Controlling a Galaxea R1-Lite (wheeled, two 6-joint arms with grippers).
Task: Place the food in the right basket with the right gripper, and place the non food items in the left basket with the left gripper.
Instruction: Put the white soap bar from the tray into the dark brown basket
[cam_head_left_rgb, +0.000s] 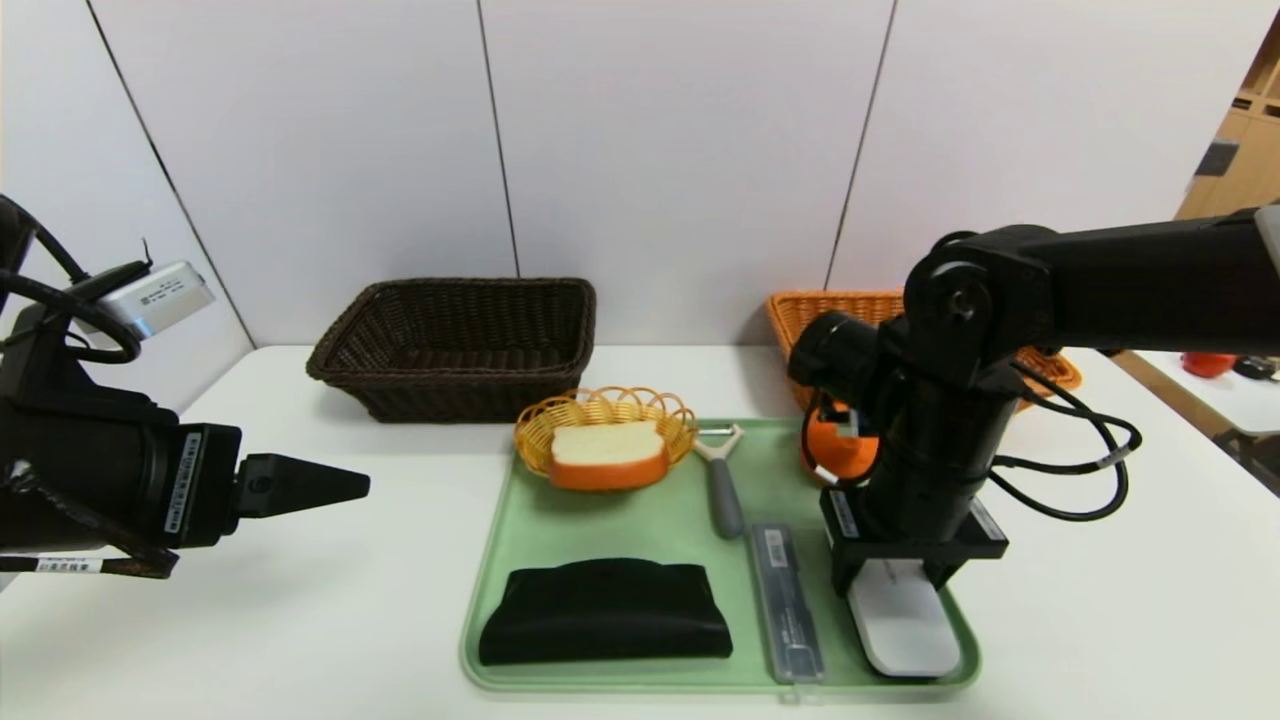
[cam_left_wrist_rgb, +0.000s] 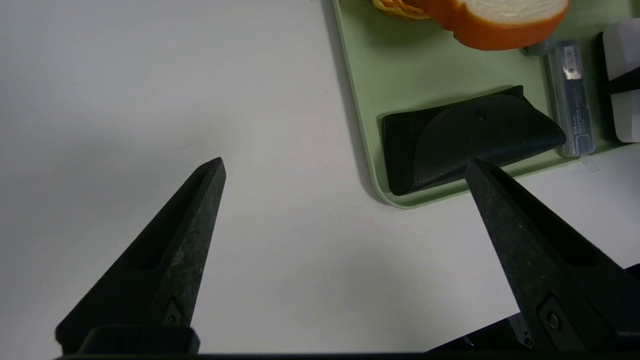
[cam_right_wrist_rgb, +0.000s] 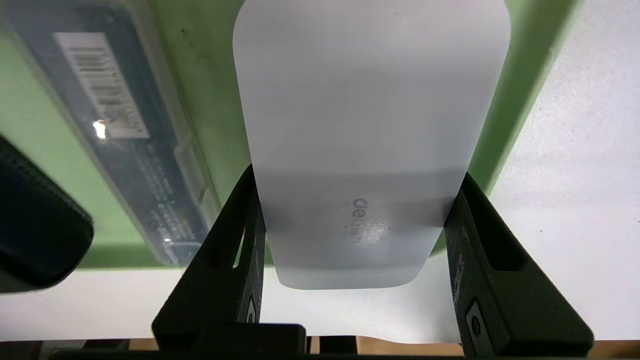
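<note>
My right gripper (cam_head_left_rgb: 898, 578) (cam_right_wrist_rgb: 357, 172) is down on the green tray (cam_head_left_rgb: 500, 530), shut on the white oblong case (cam_head_left_rgb: 905, 622) (cam_right_wrist_rgb: 370, 100), one finger pressed against each long side. Beside it lie the slim grey case (cam_head_left_rgb: 786, 600) (cam_right_wrist_rgb: 110, 125), the grey-handled peeler (cam_head_left_rgb: 722, 490) and the black pouch (cam_head_left_rgb: 605, 612) (cam_left_wrist_rgb: 470, 135). The bread slice (cam_head_left_rgb: 608, 455) (cam_left_wrist_rgb: 500, 20) leans in a small yellow basket (cam_head_left_rgb: 600, 410). The orange (cam_head_left_rgb: 835, 450) shows partly behind the right arm. My left gripper (cam_head_left_rgb: 350, 487) (cam_left_wrist_rgb: 345, 161) hovers open over bare table, left of the tray.
The dark brown left basket (cam_head_left_rgb: 455, 345) stands at the back, left of centre. The orange-tan right basket (cam_head_left_rgb: 830, 310) stands at the back right, partly hidden by the right arm. A red object (cam_head_left_rgb: 1208, 362) sits on another surface far right.
</note>
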